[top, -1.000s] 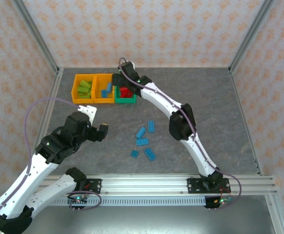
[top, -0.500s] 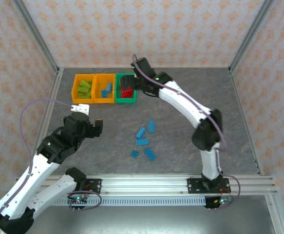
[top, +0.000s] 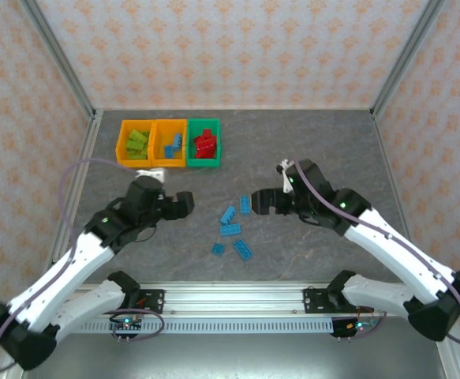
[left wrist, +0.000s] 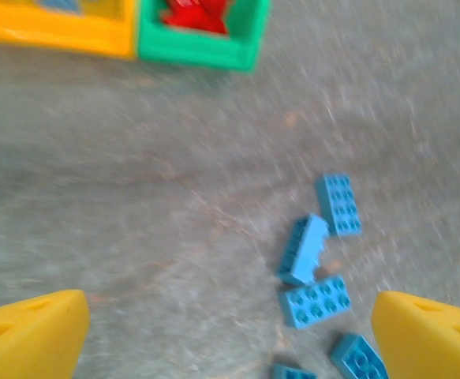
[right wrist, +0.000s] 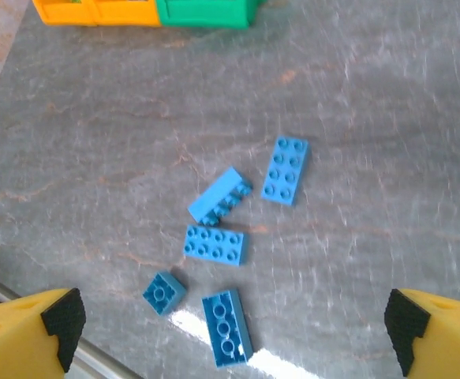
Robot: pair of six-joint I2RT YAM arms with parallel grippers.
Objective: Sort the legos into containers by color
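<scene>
My left hand [top: 184,204] hangs above the grey marbled tabletop [top: 332,150]. Its two yellow fingers [left wrist: 32,335] are spread wide apart with nothing between them. My right hand [top: 259,202] faces it from the opposite side. Its yellow, black-padded fingers [right wrist: 28,332] also stand wide apart, clamped on nothing.

Between my two hands, five small light blue studded plastic bricks [top: 230,230] lie loose on the tabletop, near one another. Seen from my right hand, a long flat brick [right wrist: 285,170] lies farthest ahead, slightly to the right. Just to its left rests a brick tipped on its side [right wrist: 220,196], and just nearer than that lies another flat long brick [right wrist: 215,244]. A small square brick [right wrist: 164,292] sits nearer again and to the left. The closest long brick [right wrist: 227,328] lies under the gap between my right hand's fingers, untouched by them. From my left hand the same cluster sits ahead and to the right, closer to that hand's right finger.

Well ahead of both hands and off to the left, three small open-topped rectangular plastic bins stand in a row, side walls touching. Farthest left is an orange bin [top: 133,163] holding lime green bricks [top: 137,142]. Next is a second orange bin [top: 169,163] holding light blue bricks [top: 171,144]. The green bin [top: 204,164], holding red bricks [top: 204,145], is the nearest of the three to my right hand. All three stand well apart from the loose bricks.
</scene>
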